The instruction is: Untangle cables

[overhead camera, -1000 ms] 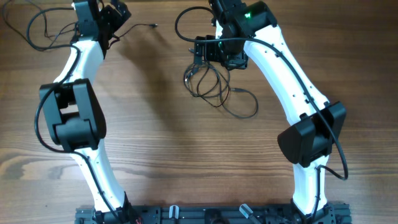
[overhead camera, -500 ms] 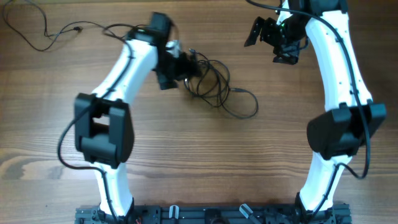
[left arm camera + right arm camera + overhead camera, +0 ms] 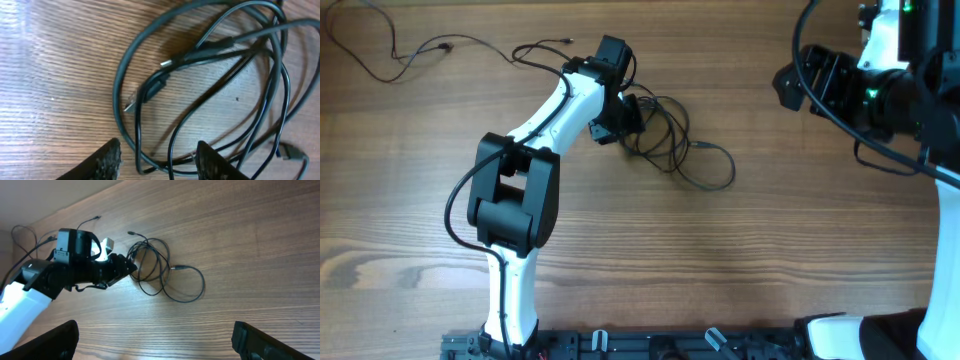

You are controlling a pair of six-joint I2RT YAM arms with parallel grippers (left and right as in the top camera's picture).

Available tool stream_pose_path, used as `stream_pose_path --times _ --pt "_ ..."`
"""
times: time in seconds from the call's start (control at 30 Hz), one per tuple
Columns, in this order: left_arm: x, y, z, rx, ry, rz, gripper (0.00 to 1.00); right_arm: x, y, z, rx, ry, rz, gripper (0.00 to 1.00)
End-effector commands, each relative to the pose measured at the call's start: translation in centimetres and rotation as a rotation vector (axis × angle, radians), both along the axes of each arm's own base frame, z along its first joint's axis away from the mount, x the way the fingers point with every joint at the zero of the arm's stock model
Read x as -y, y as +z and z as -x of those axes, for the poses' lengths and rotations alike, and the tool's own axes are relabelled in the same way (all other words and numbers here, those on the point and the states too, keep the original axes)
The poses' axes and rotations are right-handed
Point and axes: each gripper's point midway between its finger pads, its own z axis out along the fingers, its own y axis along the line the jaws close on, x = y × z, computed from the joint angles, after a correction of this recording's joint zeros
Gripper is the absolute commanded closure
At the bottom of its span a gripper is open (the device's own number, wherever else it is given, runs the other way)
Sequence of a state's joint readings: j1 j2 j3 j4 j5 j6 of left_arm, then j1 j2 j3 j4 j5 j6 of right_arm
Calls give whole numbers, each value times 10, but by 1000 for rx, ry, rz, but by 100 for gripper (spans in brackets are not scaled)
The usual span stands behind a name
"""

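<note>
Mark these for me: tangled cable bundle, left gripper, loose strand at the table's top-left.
tangled cable bundle (image 3: 212, 46): left wrist view, on a black plug body.
left gripper (image 3: 634, 113): overhead view, midway between its fingers, at the bundle's left edge.
loose strand (image 3: 442, 45): overhead view, on its plug end.

Left claw (image 3: 159, 161) low, spread; right claw (image 3: 155, 344) high, seemingly spread

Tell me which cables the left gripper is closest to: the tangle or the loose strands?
The tangled bundle mid-table: the left gripper sits open at its left edge. The loose strands lie apart, toward the top-left corner.
</note>
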State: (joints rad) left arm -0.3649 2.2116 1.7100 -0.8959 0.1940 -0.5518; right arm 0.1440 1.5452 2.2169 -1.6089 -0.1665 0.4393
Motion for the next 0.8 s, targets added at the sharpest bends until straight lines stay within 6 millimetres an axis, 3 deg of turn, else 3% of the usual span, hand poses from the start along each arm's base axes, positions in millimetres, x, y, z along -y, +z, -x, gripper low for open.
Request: stream_pose_path --times 0.0,0.13,0.23,0.3,0.37,0.43,0.57,0.63,0.77 --pt "-2 -13 7 -20 15 -33 58 0 5 3 28 31 19 0" --pt "3 -21 12 -19 0 -34 68 0 5 3 27 31 19 0" --pt "4 -19 7 2 1 -25 96 -3 5 3 26 50 10 0" --pt "6 -10 6 12 -2 -13 96 -3 5 3 25 49 10 0" --pt "14 18 2 54 -57 35 96 -4 2 0 15 49 12 0" --pt "30 82 -6 165 -94 142 96 -5 -5 -6 -9 50 14 0" --pt "36 181 -4 377 -116 248 96 -9 -29 -19 -84 59 23 0" --pt "38 223 4 463 -133 298 96 -24 -44 -26 -124 98 17 0" --pt "49 265 13 550 -180 405 96 -72 -69 -43 -152 225 -51 0"
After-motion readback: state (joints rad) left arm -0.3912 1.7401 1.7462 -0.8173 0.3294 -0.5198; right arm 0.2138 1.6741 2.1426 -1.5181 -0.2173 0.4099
